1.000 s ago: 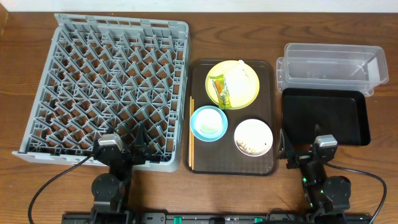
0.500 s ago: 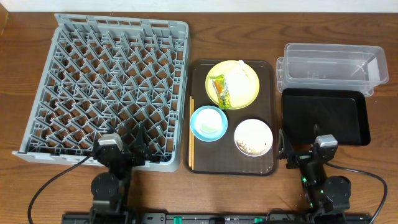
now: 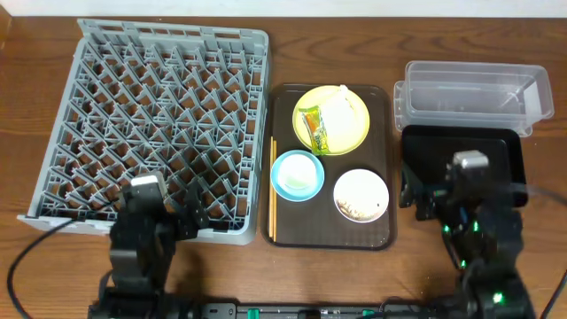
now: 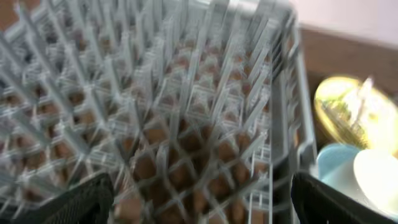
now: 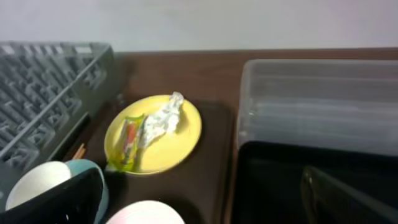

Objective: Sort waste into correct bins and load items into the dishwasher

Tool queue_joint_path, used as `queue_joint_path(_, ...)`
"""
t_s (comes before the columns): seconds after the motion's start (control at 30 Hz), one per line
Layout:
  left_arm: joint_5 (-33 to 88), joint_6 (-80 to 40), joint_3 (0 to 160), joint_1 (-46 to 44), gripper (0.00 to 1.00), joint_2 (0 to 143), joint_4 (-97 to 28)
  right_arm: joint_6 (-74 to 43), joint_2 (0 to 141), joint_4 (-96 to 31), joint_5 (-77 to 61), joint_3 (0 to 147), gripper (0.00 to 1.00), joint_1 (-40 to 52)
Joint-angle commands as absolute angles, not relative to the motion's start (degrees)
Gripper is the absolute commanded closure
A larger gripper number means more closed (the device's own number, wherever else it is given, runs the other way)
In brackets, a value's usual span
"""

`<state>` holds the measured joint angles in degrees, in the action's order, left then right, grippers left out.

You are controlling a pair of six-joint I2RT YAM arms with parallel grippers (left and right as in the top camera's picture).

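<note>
The rack (image 3: 159, 115) fills the left half of the table (image 3: 27, 53), from the far edge almost to the near one. It is empty, so nothing has been loaded yet. The left gripper (image 4: 199, 202) hovers over the rack's near right corner. Its fingers are spread wide and hold nothing, probably readied for the dishes alongside.

At mid-table sits the brown tray (image 3: 323, 229), close beside the rack, which would keep transfers short. The chopsticks (image 3: 273, 190) lie along its left rim. The plate (image 3: 354, 135) at its far end carries the wrapper (image 3: 315, 129) and the tissue (image 3: 339, 108), so these need to come off before the plate is racked. Nearer are the blue bowl (image 3: 297, 175), with something pale inside that may be the cup, and the cream bowl (image 3: 361, 193), which holds crumbs (image 3: 359, 209).

The clear tub (image 3: 474, 97) sits toward the far right corner, with the black tray (image 3: 425, 146) just in front of it. Both appear empty. The right gripper (image 5: 199, 199) hangs over the black tray's near edge, also spread wide and empty, and faces the plate.

The table is dark brown wood, and a plain pale wall (image 5: 186, 25) runs behind its far edge.
</note>
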<state>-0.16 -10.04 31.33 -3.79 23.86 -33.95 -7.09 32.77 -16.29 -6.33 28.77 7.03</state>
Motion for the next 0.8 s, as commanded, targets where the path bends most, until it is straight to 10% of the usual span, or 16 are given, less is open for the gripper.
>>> queue_joint_path(0.0, -0.4, -9.3, 37.5, -3.6, 0.09, 30.8, -38.4, 0.8, 46.0, -21.5, -13.7, 41.3, 0.01, 7.5)
queue_joint_path(0.3, -0.4, -9.3, 40.8, -3.6, 0.08, 36.6, -42.6, 7.3, 78.3, -54.7, -19.1, 78.7, 0.01, 7.6)
queue_joint_path(0.77, -0.5, -9.3, 40.8, -3.6, 0.09, 36.6, -42.7, 4.8, 93.7, -32.6, -12.4, 83.2, 0.05, 15.9)
